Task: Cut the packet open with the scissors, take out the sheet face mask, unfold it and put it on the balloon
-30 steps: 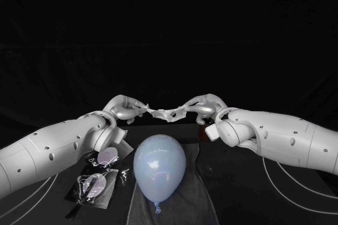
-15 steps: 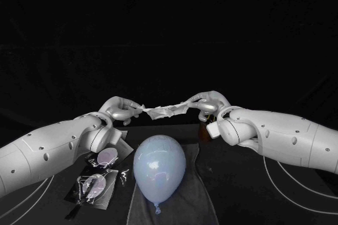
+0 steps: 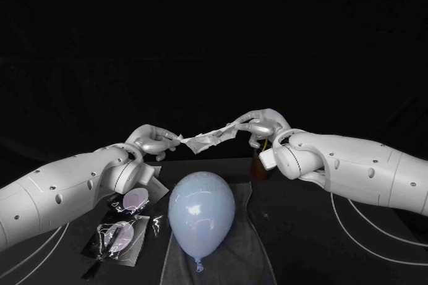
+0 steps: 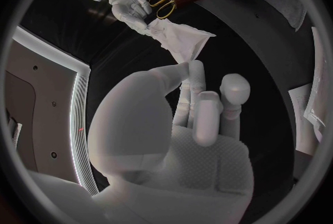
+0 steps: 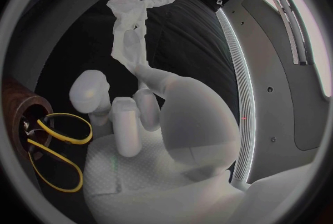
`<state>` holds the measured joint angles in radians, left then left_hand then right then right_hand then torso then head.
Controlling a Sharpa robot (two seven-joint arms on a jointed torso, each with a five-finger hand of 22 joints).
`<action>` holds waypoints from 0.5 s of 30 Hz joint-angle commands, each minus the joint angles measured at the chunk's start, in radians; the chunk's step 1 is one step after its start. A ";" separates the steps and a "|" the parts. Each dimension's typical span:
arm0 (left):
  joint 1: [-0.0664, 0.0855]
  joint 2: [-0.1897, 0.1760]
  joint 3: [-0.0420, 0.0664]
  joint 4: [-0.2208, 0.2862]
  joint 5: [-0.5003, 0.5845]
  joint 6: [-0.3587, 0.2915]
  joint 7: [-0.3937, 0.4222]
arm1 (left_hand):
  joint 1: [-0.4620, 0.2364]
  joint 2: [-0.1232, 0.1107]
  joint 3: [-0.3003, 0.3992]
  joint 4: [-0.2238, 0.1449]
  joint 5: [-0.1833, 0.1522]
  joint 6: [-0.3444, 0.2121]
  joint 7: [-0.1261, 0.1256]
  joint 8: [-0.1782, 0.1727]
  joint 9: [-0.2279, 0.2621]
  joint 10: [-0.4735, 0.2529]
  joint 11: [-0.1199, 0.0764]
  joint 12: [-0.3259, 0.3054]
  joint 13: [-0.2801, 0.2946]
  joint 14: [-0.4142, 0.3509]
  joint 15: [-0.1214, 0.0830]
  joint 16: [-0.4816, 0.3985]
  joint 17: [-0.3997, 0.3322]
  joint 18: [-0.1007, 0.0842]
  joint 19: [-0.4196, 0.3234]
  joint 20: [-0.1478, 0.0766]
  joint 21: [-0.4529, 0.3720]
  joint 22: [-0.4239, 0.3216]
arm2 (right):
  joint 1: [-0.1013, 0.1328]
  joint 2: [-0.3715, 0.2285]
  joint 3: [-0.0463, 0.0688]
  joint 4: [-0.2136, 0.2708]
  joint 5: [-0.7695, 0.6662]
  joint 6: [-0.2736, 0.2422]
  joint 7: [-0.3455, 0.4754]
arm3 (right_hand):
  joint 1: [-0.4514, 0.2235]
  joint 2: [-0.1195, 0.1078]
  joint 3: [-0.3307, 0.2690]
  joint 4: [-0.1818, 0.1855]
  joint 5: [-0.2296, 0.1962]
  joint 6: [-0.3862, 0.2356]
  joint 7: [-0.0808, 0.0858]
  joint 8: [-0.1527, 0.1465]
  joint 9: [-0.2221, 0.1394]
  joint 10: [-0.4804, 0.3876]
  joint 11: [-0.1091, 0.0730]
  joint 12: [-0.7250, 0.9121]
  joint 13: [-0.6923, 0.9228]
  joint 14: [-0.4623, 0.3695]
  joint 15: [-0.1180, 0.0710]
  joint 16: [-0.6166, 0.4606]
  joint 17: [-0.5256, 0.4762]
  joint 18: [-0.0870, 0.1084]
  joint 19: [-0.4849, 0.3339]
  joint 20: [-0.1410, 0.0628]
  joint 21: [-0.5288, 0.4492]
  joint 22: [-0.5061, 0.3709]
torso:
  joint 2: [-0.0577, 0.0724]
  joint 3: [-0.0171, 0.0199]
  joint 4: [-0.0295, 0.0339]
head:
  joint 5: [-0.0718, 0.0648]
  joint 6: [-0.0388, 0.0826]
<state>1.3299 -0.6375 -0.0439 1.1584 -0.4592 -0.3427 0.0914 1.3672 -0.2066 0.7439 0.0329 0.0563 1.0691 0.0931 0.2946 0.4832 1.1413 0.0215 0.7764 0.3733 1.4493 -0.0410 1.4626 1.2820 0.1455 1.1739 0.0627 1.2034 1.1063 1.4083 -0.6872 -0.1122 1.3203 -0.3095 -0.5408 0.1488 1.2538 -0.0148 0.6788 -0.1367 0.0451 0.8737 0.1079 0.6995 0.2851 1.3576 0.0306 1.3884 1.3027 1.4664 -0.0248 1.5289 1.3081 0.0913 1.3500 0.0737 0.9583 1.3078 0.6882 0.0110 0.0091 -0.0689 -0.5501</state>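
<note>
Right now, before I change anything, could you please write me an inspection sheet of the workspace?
Surface: black table, with a dark cloth spread under the balloon.
Job's things: sheet face mask held in the air, stretched between both hands, not fully unfolded; balloon lying on the cloth, uncovered; packet lying on the robot's left of the balloon; scissors standing in a brown holder.
Clutter: nothing seen.
Hands: left hand pinches one end of the mask, right hand pinches the other.
Cables: white cables curve over the table under the right arm.
Surroundings: dark, nothing seen.
</note>
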 commanded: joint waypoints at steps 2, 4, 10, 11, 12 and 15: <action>0.001 0.001 0.001 -0.003 0.010 0.008 -0.017 | -0.004 0.008 0.008 0.000 0.003 -0.006 -0.001 0.004 0.189 0.012 -0.006 0.003 0.001 0.002 0.000 0.004 0.002 -0.018 0.002 0.000 -0.001 0.000 | 0.007 0.000 0.002 -0.008 0.000 -0.009 0.019 | -0.012 -0.002 0.007 -0.001 0.004 0.006 0.001 0.003 0.002 0.004 0.001 0.005 0.002 0.063 -0.008 0.005 0.133 0.017 0.006 -0.001 0.006 0.120 | 0.001 0.0002 0.0002 | 0.000 0.001; 0.001 0.001 0.001 -0.005 0.010 0.007 -0.018 | -0.004 0.008 0.008 0.000 0.003 -0.006 -0.001 0.004 0.189 0.012 -0.006 0.003 0.001 0.002 0.000 0.004 0.002 -0.018 0.002 0.000 -0.001 0.000 | 0.008 0.000 0.003 -0.009 0.000 -0.010 0.020 | -0.012 -0.002 0.007 -0.001 0.004 0.006 0.001 0.003 0.002 0.004 0.001 0.005 0.002 0.063 -0.008 0.005 0.133 0.017 0.006 -0.001 0.006 0.120 | 0.001 0.0001 -0.0005 | 0.000 0.001; 0.001 0.000 0.001 -0.009 0.010 0.007 -0.025 | -0.005 0.008 0.008 0.000 0.002 -0.006 -0.001 0.004 0.190 0.012 -0.006 0.003 0.001 0.002 0.000 0.003 0.000 -0.018 0.002 0.000 0.000 0.000 | 0.011 0.000 0.005 -0.009 -0.001 -0.010 0.022 | -0.012 -0.002 0.007 -0.001 0.004 0.006 0.001 0.003 0.002 0.004 0.001 0.005 0.002 0.063 -0.008 0.005 0.133 0.017 0.006 -0.001 0.006 0.120 | 0.000 0.0005 0.0003 | 0.000 0.001; 0.001 0.000 0.001 -0.009 0.010 0.008 -0.026 | -0.005 0.008 0.008 0.000 0.002 -0.006 -0.001 0.004 0.190 0.012 -0.006 0.003 0.001 0.002 0.000 0.003 0.000 -0.018 0.002 0.000 0.000 0.000 | 0.011 0.000 0.005 -0.009 -0.001 -0.010 0.022 | -0.012 -0.002 0.007 -0.001 0.004 0.006 0.001 0.003 0.002 0.004 0.001 0.005 0.002 0.063 -0.008 0.005 0.133 0.017 0.006 -0.001 0.006 0.120 | 0.000 0.0005 0.0002 | 0.000 0.001; 0.001 0.000 0.001 -0.009 0.010 0.012 -0.028 | -0.005 0.008 0.008 0.000 0.002 -0.006 -0.001 0.004 0.190 0.012 -0.006 0.003 0.001 0.002 0.000 0.003 0.000 -0.018 0.002 0.000 0.000 0.000 | 0.011 0.000 0.005 -0.008 -0.001 -0.009 0.022 | -0.012 -0.002 0.007 -0.001 0.004 0.006 0.001 0.003 0.002 0.004 0.001 0.005 0.002 0.063 -0.008 0.005 0.133 0.017 0.006 -0.001 0.006 0.120 | 0.000 0.0002 0.0000 | 0.000 0.001; 0.001 0.001 0.001 -0.007 0.007 0.032 -0.034 | -0.013 0.006 0.008 0.001 -0.001 -0.013 0.001 0.001 0.191 0.009 -0.005 -0.001 0.001 -0.005 0.000 -0.002 -0.013 -0.015 -0.009 0.000 -0.011 -0.011 | 0.013 0.003 0.006 -0.006 -0.003 0.000 0.020 | -0.012 -0.002 0.008 -0.002 0.004 0.006 0.001 0.003 0.002 0.004 0.001 0.004 0.002 0.063 -0.008 0.006 0.133 0.018 0.006 -0.001 0.004 0.120 | 0.000 -0.0001 -0.0006 | -0.001 0.001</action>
<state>1.3302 -0.6372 -0.0439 1.1513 -0.4555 -0.3385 0.0702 1.3558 -0.2039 0.7453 0.0345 0.0558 1.0524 0.0953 0.2899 0.4919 1.1477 0.0151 0.7754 0.3730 1.4473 -0.0391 1.4624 1.2678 0.1456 1.1668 0.0644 1.1920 1.0927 1.4184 -0.6847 -0.1083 1.3146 -0.3094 -0.5424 0.1555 1.2499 -0.0187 0.6819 -0.1399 0.0463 0.8720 0.1063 0.6993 0.2887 1.3575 0.0305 1.3870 1.3038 1.4663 -0.0249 1.5309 1.3073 0.0910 1.3500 0.0737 0.9582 1.3080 0.6884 0.0113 0.0091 -0.0690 -0.5494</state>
